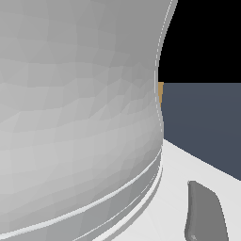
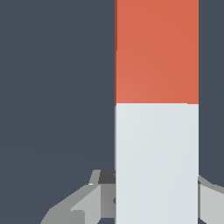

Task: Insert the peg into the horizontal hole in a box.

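Filling the wrist view, the peg (image 2: pixel 156 113) sits between my fingers (image 2: pixel 74 205), which flank its grey half; whether they clamp it I cannot tell. It looks stiff, light and smooth-sided, so grip flat faces squarely. A sliver of box (image 1: pixel 160 93) shows behind my arm (image 1: pixel 75 117).

Box (image 1: pixel 160 94) mostly hidden behind arm (image 1: pixel 75 117); hole unseen.

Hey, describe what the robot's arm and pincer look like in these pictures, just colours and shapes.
In the exterior view the arm is a broad, smooth, curved shell in pale grey-white, with thin ridged bands near its lower edge. In the wrist view the pincer has angular, faceted fingers in light grey with darker grey shading and a dark recess behind them. No cables, markings or labels are visible.
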